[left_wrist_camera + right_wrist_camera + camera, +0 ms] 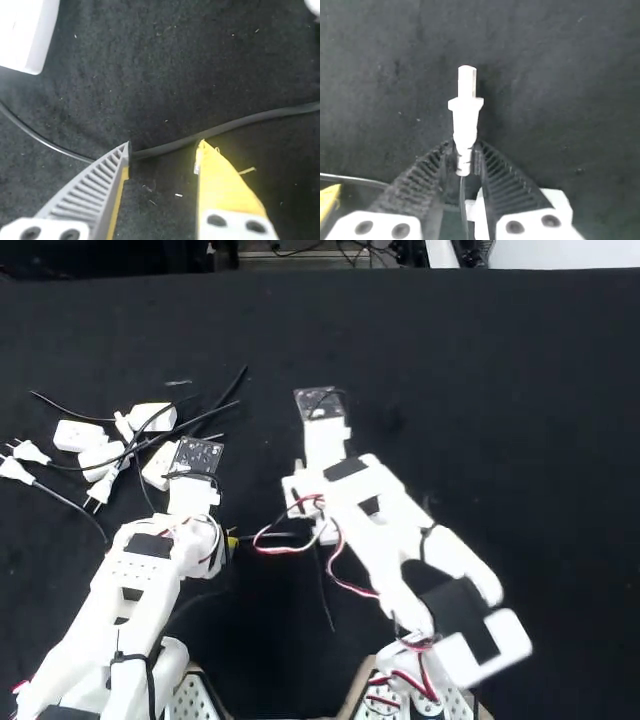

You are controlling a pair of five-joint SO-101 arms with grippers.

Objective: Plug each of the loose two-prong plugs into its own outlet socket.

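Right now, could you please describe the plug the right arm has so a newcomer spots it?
On the black table, find the right gripper. The white two-prong plug is clamped there, prongs pointing outward; the other plugs lie loose by the sockets.

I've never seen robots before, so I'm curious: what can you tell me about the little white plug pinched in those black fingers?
The white plug looks like smooth plastic: a slim body, a wider collar, and a prong end pointing straight away from the right gripper. The gripper is shut on its ridged rear end, over the black cloth. A thin black cable leaves its back between the fingers.
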